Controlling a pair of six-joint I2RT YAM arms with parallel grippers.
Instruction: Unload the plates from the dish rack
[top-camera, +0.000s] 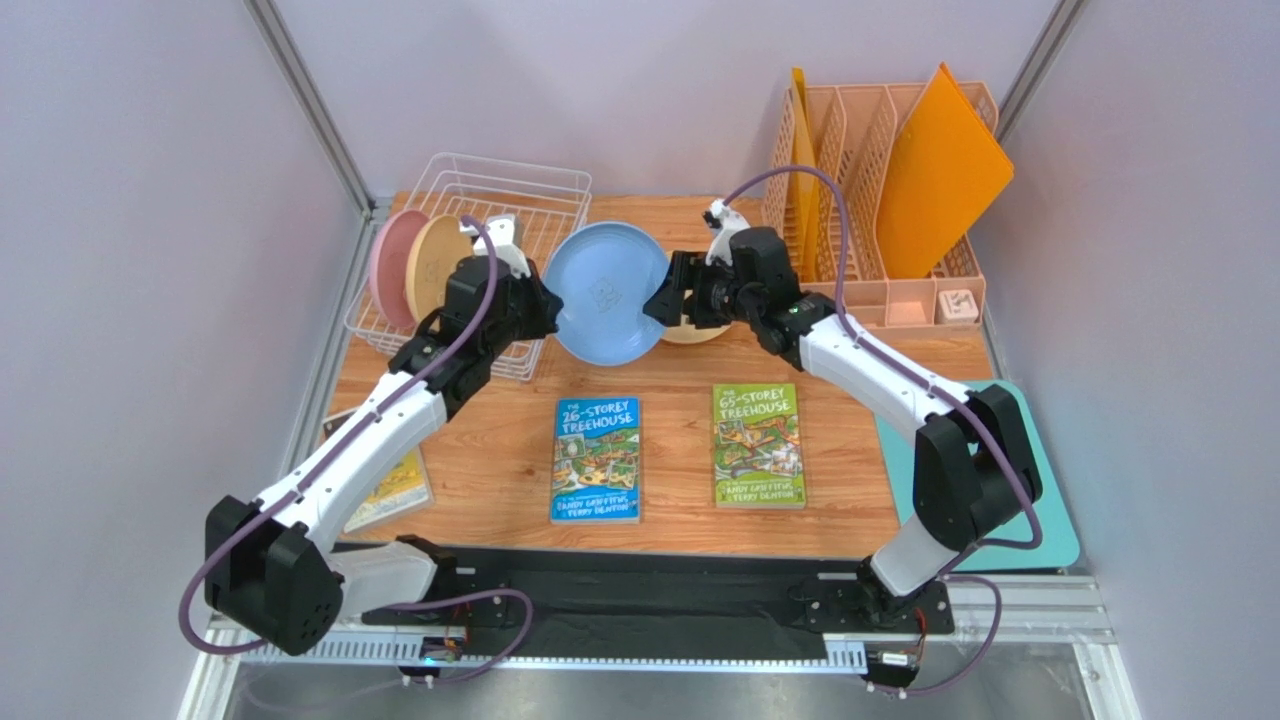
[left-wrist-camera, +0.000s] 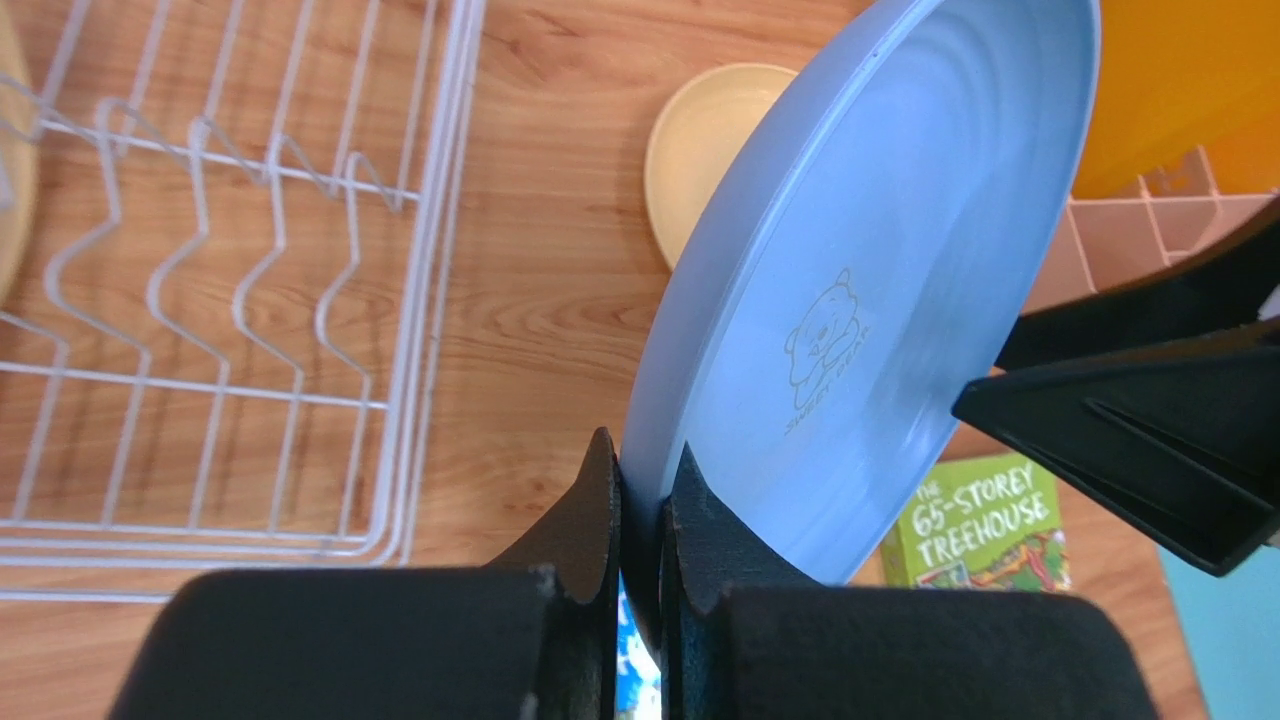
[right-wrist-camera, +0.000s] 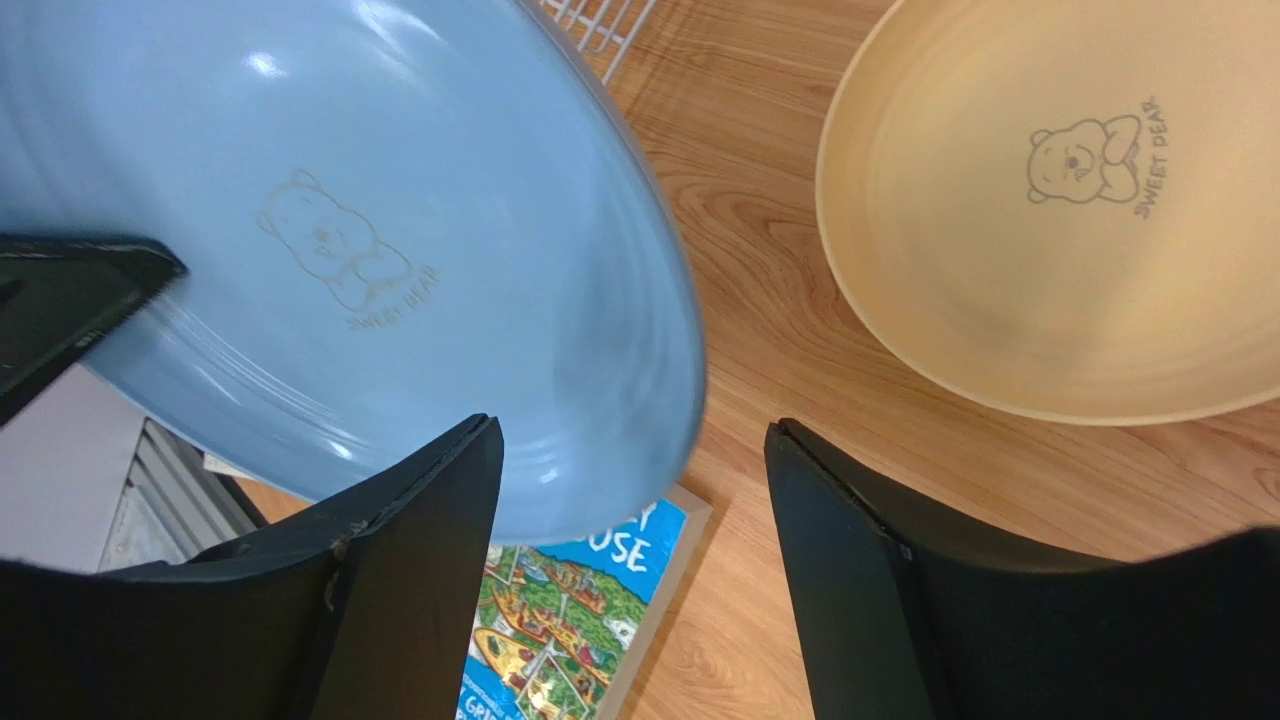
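In the upper left of the top view, a white wire dish rack (top-camera: 526, 188) sits on the wooden table (top-camera: 676, 510). A round pink plate (top-camera: 391, 267) and a round tan plate (top-camera: 436, 263) stand on edge at its left end. Just right of the rack, the left claw (left-wrist-camera: 642, 480) is clenched tight on the rim of a round light blue plate (top-camera: 604, 293), which is tilted up on its edge near the middle of the frame. The right claw (top-camera: 661, 300) is wide apart, and the plate's right edge sits between its fingers; I cannot tell if they touch it. A round cream plate (right-wrist-camera: 1052, 225) lies flat on the table under that claw. A blue book (top-camera: 597, 458) and a green book (top-camera: 757, 444) lie lower down. A peach plastic organizer (top-camera: 902, 285) fills the upper right.
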